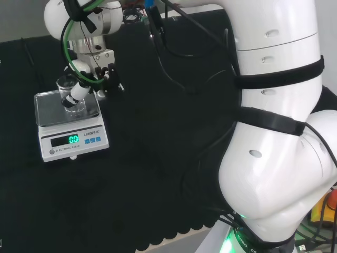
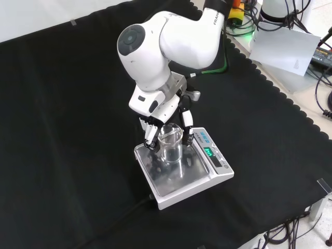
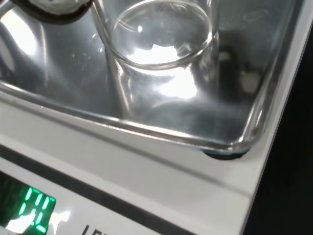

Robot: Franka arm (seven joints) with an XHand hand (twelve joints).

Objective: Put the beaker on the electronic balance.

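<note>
Although the black and white robot hand (image 2: 168,122) has its fingers curled around it, the clear glass beaker (image 2: 170,143) stands upright on the steel pan of the white electronic balance (image 2: 199,179). Placement looks done; release and withdrawal remain.

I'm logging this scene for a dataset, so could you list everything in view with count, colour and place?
Beaker: one, clear glass, upright on the balance's pan, between the fingers of the hand.
Electronic balance: one, white body with steel pan and lit green display, on the cloth, at the left in the head view.
Black cloth: one, covering the bench.
Cables: black and green, along the arm and on the cloth behind it.
Hand: one, black and white, fingers curled round the beaker.
Arm: one, white.
</note>
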